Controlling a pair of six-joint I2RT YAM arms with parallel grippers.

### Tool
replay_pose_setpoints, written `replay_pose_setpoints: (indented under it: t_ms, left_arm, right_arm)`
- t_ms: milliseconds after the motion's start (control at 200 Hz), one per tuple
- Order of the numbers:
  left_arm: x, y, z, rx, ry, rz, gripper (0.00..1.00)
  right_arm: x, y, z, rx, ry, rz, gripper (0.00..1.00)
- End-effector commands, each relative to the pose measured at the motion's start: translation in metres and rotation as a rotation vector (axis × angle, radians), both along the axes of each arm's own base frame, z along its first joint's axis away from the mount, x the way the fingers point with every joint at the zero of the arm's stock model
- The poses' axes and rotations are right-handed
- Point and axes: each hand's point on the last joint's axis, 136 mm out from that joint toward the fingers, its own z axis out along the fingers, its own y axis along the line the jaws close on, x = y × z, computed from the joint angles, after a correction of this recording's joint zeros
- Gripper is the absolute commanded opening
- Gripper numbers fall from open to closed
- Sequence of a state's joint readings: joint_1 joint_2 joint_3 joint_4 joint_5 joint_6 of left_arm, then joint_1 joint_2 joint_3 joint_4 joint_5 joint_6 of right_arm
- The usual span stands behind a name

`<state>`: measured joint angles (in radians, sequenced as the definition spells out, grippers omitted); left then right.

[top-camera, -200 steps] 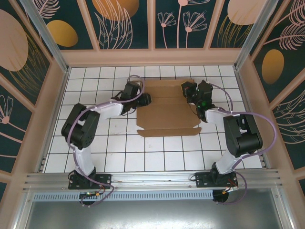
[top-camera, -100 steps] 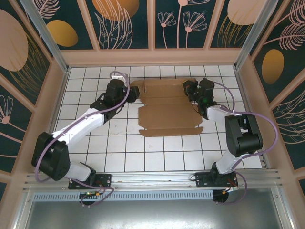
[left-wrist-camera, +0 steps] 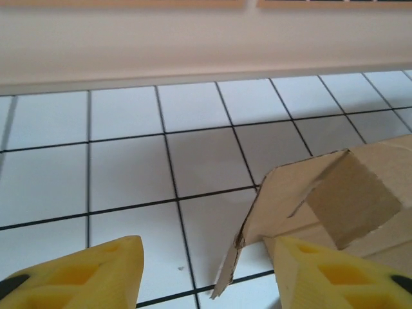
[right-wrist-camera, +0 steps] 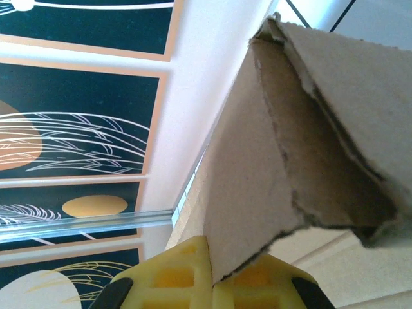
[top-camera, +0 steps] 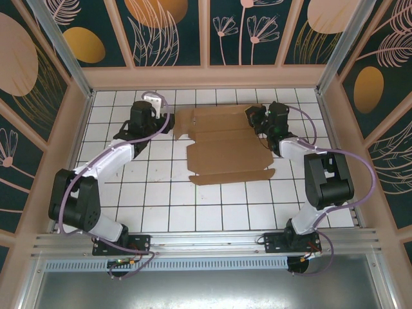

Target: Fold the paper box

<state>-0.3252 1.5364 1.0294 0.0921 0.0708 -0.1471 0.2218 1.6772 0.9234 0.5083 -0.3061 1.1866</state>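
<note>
Brown paper box (top-camera: 225, 148) stays pinched in right gripper (right-wrist-camera: 212, 273); spread left gripper (left-wrist-camera: 203, 254) seemingly retreated.

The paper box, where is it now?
In the top view the paper box lies on the far tiles, between the left gripper and the right gripper.

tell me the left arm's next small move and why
Probably ease the left end effector forward and close on the raised flap of the paper box: its jaws stand open with that flap's edge between them, while the right end effector pinches the box's opposite side.
</note>
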Motion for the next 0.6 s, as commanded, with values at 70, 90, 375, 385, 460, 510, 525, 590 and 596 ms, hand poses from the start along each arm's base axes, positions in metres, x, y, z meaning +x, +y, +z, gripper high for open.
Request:
replay_pose_setpoints:
  t_ms: [70, 90, 375, 385, 460, 510, 525, 590, 596]
  left_arm:
    - [0.01, -0.043, -0.001, -0.001, -0.011, -0.245, 0.57]
    - [0.011, -0.044, -0.003, 0.002, -0.009, -0.253, 0.56]
    - [0.033, -0.022, -0.035, 0.09, 0.066, -0.257, 0.43]
    - [0.033, -0.022, -0.036, 0.09, 0.067, -0.261, 0.42]
    - [0.03, -0.027, -0.04, 0.065, 0.081, -0.288, 0.36]
    - [0.027, -0.034, -0.042, 0.028, 0.097, -0.319, 0.31]
    - [0.026, -0.036, -0.042, 0.015, 0.104, -0.323, 0.29]
    - [0.025, -0.042, -0.047, -0.032, 0.131, -0.338, 0.22]
    - [0.024, -0.043, -0.047, -0.035, 0.134, -0.34, 0.21]
  right_arm:
    - [0.001, -0.004, -0.02, -0.046, 0.043, 0.026, 0.06]
    - [0.001, -0.004, -0.02, -0.046, 0.044, 0.029, 0.06]
    - [0.002, -0.004, -0.027, -0.057, 0.054, 0.042, 0.06]
    - [0.002, -0.004, -0.028, -0.057, 0.056, 0.042, 0.06]
    - [0.002, -0.006, -0.028, -0.062, 0.053, 0.038, 0.07]
    - [0.002, -0.006, -0.028, -0.063, 0.052, 0.036, 0.06]
    - [0.003, -0.007, -0.029, -0.064, 0.052, 0.034, 0.06]
    - [0.003, -0.006, -0.029, -0.058, 0.05, 0.033, 0.07]
    - [0.003, -0.006, -0.029, -0.058, 0.049, 0.033, 0.06]
